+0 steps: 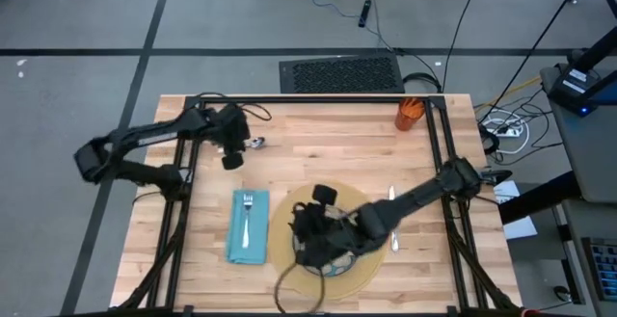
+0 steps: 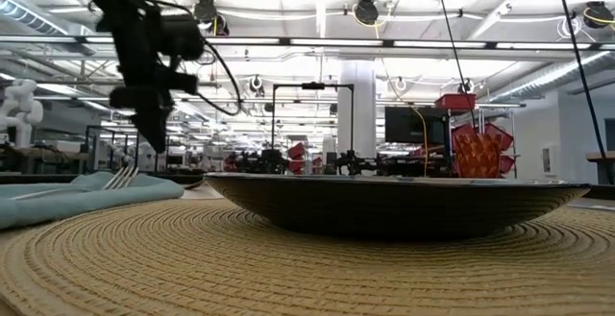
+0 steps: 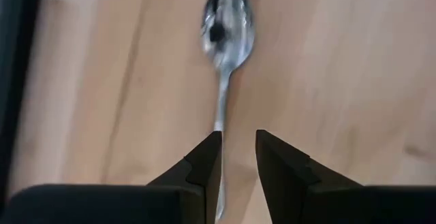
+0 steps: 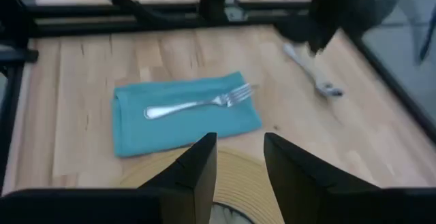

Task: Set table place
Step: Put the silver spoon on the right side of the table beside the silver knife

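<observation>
The left gripper (image 3: 238,157), upper left in the high view, hangs over the spoon (image 3: 225,47) with fingers parted beside its handle, grasping nothing yet, while the right gripper (image 4: 240,161), empty and slightly parted, waits above the mat (image 1: 366,277) and bowl (image 2: 384,206) at lower centre.

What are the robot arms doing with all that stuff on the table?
They are setting a place for a meal. A round mat lies on the table with a bowl on it, and the right gripper is above them, not holding anything. A fork already lies on a teal napkin beside the mat. The left gripper is farther back, over a spoon's handle. A knife lies to the mat's right, and an orange cup stands in the far corner.
</observation>
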Motion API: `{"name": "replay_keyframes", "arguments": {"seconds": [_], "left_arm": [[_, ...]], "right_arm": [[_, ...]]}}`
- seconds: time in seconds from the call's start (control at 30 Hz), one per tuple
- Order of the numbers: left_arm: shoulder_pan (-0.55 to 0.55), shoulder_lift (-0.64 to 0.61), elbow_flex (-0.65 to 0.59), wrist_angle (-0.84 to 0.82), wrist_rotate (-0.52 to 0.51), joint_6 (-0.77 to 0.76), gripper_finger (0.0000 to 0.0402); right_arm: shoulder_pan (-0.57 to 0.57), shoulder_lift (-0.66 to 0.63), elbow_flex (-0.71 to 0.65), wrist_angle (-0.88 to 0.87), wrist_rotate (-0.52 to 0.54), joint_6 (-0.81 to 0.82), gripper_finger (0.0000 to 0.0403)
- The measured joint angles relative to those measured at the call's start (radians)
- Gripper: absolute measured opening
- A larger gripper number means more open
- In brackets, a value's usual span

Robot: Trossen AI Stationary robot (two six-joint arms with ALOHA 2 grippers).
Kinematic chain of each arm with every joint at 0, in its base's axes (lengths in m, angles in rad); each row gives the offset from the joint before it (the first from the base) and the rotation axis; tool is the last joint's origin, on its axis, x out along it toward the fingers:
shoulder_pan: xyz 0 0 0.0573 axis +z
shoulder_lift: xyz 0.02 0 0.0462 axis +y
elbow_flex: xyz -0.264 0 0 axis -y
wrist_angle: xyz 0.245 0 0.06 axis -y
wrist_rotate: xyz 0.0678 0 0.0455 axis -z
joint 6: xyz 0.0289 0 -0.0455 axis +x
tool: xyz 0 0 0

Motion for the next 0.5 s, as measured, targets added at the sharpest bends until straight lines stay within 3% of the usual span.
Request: {"name": "replay_keyframes", "arguments": {"seconds": [0.17, 0.3, 0.5], "left_arm": [[-0.001, 0.146, 0.055, 0.014, 0.009, 0.044, 0.0074], [0.000, 0.267, 0.083, 0.001, -0.119, 0.079, 0.0074], [0.031, 0.398, 0.118, -0.020, -0.134, 0.109, 0.0074]], "right_arm": [[0.068, -0.035, 0.000, -0.009, 0.060, 0.015, 0.0114], [0.110, -0.050, 0.000, -0.053, 0.101, 0.053, 0.0114], [0.153, -0.052, 0.000, -0.158, 0.152, 0.128, 0.0114]]}}
